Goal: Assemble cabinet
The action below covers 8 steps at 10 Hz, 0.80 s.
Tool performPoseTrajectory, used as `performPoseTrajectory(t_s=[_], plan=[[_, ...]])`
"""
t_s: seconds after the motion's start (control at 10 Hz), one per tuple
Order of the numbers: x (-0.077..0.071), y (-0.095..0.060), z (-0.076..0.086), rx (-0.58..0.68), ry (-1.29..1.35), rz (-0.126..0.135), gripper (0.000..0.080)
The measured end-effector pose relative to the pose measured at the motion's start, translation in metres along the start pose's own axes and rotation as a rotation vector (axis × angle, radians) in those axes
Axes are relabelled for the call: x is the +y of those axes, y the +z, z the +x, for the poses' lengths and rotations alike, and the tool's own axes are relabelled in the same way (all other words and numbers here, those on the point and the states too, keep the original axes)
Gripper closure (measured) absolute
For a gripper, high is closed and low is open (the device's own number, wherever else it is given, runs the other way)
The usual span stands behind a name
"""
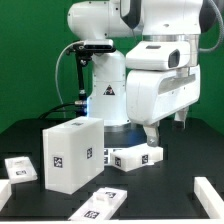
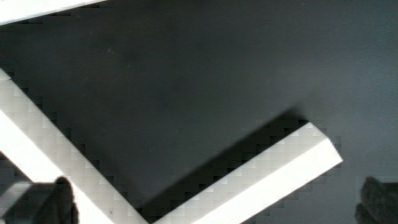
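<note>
The cabinet's big white box [image 1: 72, 152] stands upright left of centre on the black table, with a tag on its front. A smaller white tagged cabinet part [image 1: 135, 157] lies to its right. My gripper [image 1: 151, 137] hangs high above the table. In the wrist view the gripper [image 2: 208, 206] is open and empty, with one dark fingertip [image 2: 39, 205] at each side edge. A white angled part [image 2: 267, 165] lies on the dark table below, its corner between the fingers. I cannot tell whether anything touches it.
A flat tagged panel [image 1: 22, 168] lies at the exterior view's left. The marker board [image 1: 100, 203] lies at the front centre. A white bar [image 1: 208, 192] lies at the front right. Another white edge [image 1: 5, 188] shows at the far left.
</note>
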<state>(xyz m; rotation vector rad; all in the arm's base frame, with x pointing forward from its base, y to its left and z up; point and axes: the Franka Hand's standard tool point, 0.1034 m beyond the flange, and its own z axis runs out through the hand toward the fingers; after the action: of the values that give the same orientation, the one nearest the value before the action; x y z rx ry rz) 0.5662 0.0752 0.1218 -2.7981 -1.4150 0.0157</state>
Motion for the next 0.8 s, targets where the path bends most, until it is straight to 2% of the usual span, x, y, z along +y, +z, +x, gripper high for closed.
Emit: performPoseTrajectory(t_s=[0.5, 0.7, 0.8], plan=[[0.002, 0.001, -0.002, -0.001, 0.006, 0.002, 0.0003], [0.026, -0.014, -0.035, -0.022, 0.092, -0.001, 0.0003], [0.034, -0.016, -0.047, -0.03, 0.13, -0.001, 0.0003]])
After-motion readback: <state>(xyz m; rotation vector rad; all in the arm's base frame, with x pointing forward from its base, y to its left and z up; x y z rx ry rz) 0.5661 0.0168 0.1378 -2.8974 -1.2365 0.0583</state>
